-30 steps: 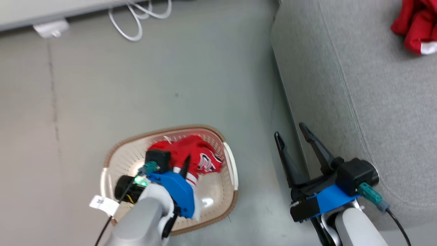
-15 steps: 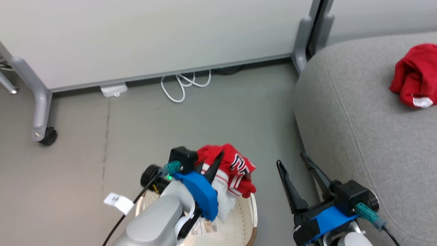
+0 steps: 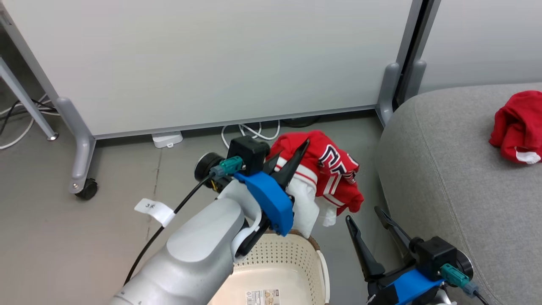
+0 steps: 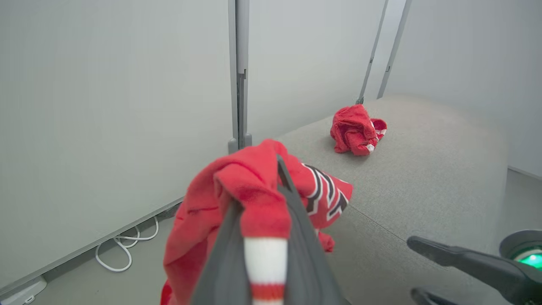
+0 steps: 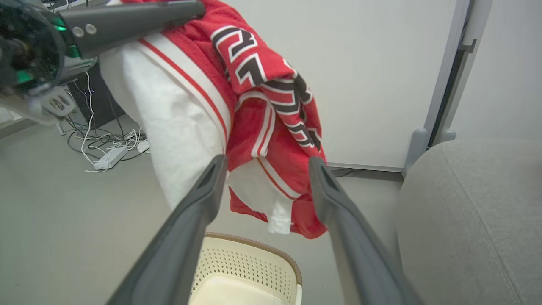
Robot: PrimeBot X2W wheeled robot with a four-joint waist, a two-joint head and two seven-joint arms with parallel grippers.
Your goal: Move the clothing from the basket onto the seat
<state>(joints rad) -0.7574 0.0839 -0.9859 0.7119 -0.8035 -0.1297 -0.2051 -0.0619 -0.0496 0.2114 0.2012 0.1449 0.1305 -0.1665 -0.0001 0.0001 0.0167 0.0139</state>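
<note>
Clamping the soft red jersey garment with white trim [image 3: 326, 169] at frame centre, above the oval cream plastic basket [image 3: 296, 250], the left gripper [image 3: 290, 159] should carry it high so dangling fabric clears the large grey upholstered seat [image 3: 444, 169] at right, the right gripper [image 3: 363, 214] spread apart.

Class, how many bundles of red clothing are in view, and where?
2. The first bundle hangs from the left gripper over the basket; the second bundle lies on the seat. Either may hide more.
</note>
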